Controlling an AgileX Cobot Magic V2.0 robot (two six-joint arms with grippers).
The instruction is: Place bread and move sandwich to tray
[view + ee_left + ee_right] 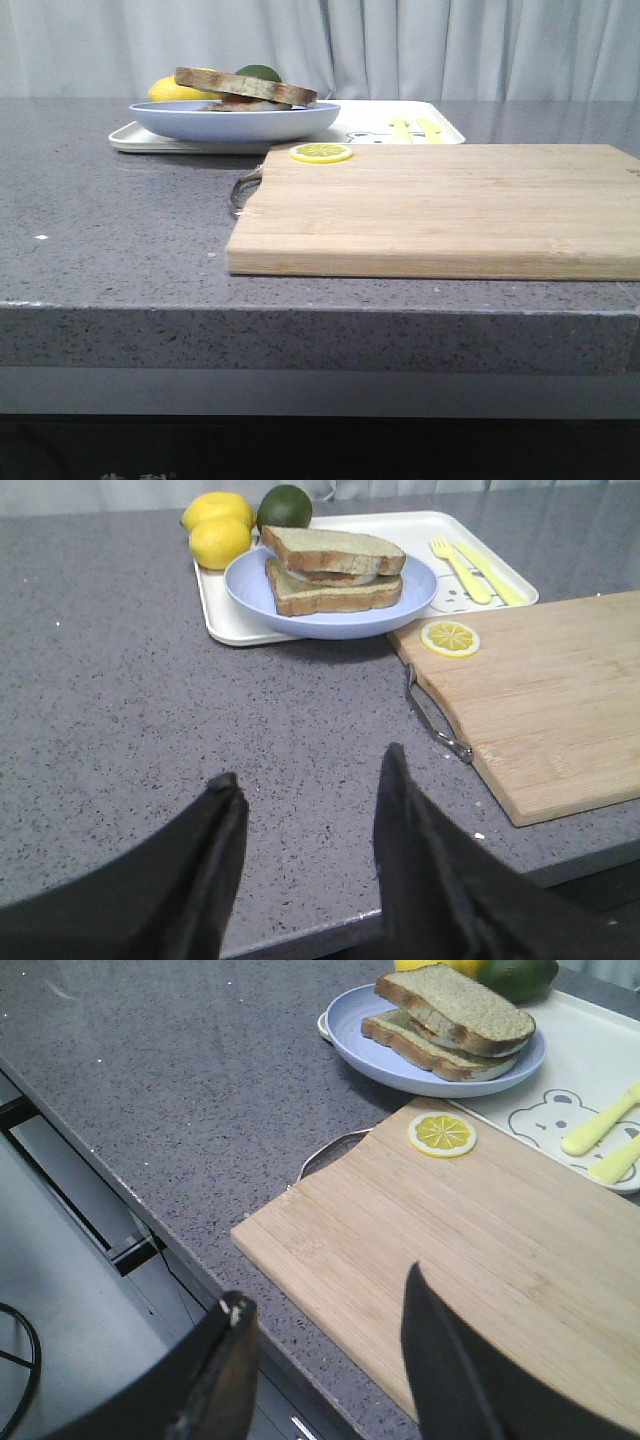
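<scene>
The sandwich (334, 572) sat stacked on a pale blue plate (250, 595) resting on the white tray (215, 615), beside the cutting board (440, 210), while the left gripper (310, 810) and right gripper (330, 1330) hovered empty, jaws spread
</scene>
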